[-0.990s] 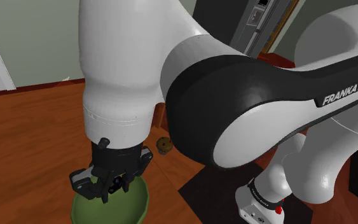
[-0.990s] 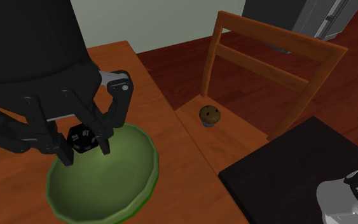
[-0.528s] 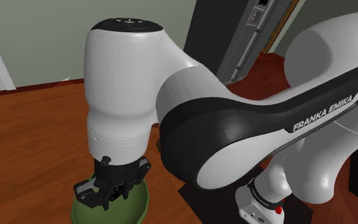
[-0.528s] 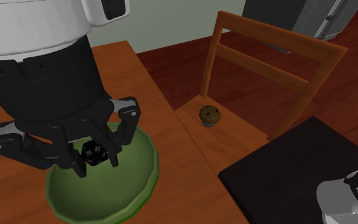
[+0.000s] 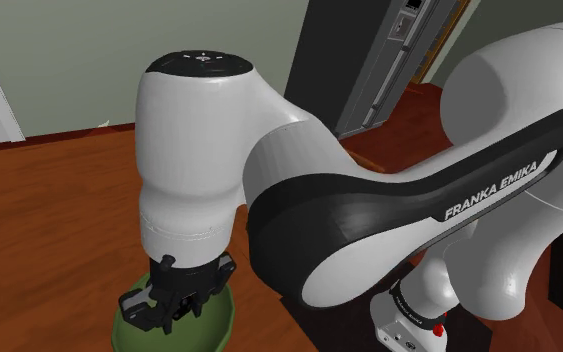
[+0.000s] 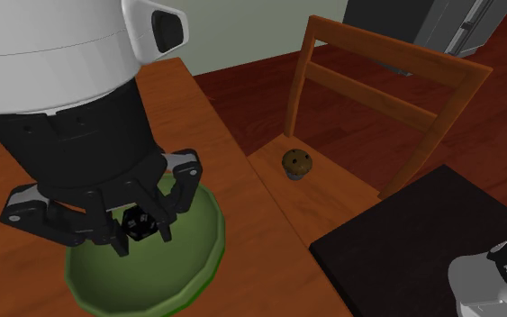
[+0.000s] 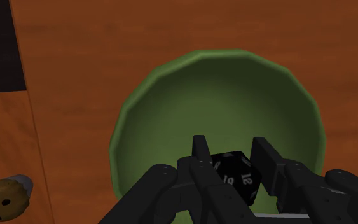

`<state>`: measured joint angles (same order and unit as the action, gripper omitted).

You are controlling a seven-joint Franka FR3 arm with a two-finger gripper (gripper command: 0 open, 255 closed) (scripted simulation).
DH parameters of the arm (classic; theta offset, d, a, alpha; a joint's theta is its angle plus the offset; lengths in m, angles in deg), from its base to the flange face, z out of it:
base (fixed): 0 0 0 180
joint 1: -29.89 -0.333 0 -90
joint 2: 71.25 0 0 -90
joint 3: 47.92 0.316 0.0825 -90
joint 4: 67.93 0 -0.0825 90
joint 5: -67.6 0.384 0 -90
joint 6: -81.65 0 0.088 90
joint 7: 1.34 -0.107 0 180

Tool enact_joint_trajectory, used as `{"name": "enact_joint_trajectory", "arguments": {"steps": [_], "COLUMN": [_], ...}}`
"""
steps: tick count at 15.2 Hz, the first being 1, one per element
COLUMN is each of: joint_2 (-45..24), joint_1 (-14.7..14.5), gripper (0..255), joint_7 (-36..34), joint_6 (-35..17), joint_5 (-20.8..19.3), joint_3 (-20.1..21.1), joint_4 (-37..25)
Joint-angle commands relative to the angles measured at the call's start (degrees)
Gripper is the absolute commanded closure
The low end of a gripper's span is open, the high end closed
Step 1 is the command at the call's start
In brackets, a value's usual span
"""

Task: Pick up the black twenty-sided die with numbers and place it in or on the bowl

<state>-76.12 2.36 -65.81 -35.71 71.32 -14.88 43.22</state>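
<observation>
Arm pose: arm (image 5: pixel 201 150) bent over the counter (image 6: pixel 247 212), wrist vertical, gripper (image 6: pixel 139 236) pointing down inside the rim of the green bowl (image 6: pixel 212 243).
Die: the die (image 7: pixel 234 172) is black and many-faced with white numbers. It sits over the bowl's hollow, between the fingers.
Gripper: narrow gap, both fingers clamped against the die.

This is a home, most likely a kitchen or dining corner. A wooden tabletop (image 6: pixel 242 216) carries a green bowl (image 6: pixel 202 225). A wooden chair (image 6: pixel 395 56) stands just beside it with a muffin (image 6: pixel 297 164) on its seat. The floor (image 6: pixel 251 99) is dark reddish board and the far wall (image 6: pixel 224 31) is plain and pale with a dark reddish skirting. A tall grey appliance (image 6: pixel 431 22), perhaps a refrigerator, stands at the second exterior view's far right.
</observation>
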Motion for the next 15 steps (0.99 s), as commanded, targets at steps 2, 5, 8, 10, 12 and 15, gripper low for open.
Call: {"name": "enact_joint_trajectory", "arguments": {"steps": [2,5,8,10,12,15], "joint_2": [0.0,0.0,0.7,1.8,2.1,2.1], "joint_1": [0.0,0.0,0.2,0.5,0.6,0.6], "gripper": [0,0,0,0,0,0], "joint_7": [0.0,0.0,0.3,0.7,0.8,0.8], "joint_6": [0.0,0.0,1.8,5.5,7.0,7.0], "joint_5": [0.0,0.0,0.4,0.9,1.1,1.1], "joint_3": [0.0,0.0,-0.1,-0.2,-0.3,-0.3], "joint_4": [0.0,0.0,-1.2,-4.0,-5.1,-5.1]}}
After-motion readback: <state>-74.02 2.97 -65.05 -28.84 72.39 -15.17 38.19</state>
